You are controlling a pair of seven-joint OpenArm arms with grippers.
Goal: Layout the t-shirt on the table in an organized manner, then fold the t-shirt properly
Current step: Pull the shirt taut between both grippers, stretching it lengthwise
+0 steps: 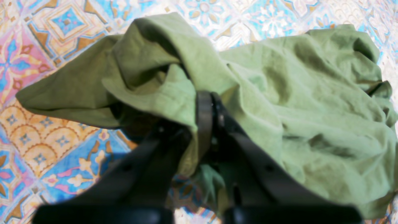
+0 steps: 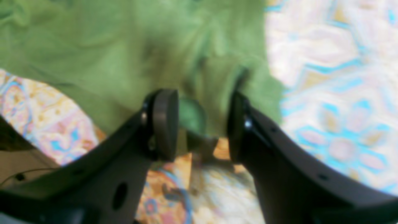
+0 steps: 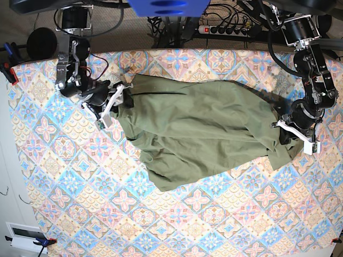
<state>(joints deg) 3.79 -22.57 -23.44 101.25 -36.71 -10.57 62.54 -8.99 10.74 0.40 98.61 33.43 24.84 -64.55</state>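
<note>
The shirt lay rumpled and half spread on the table, nearer its far edge, stretched between the 2 arms. The left gripper was clamped tight on a bunched fold of the shirt near the table's right edge. At the shirt's other end the right gripper stood parted, its pads on either side of a cloth edge without pinching it.

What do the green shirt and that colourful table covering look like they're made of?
The t-shirt looks like soft woven or knit cotton with a matte finish: it bunches into deep wrinkles and reflects no shine. The table seems covered with a printed cloth, also matte; its tile pattern lies flat with faint ripples, though a thin plastic sheet cannot be ruled out.
</note>
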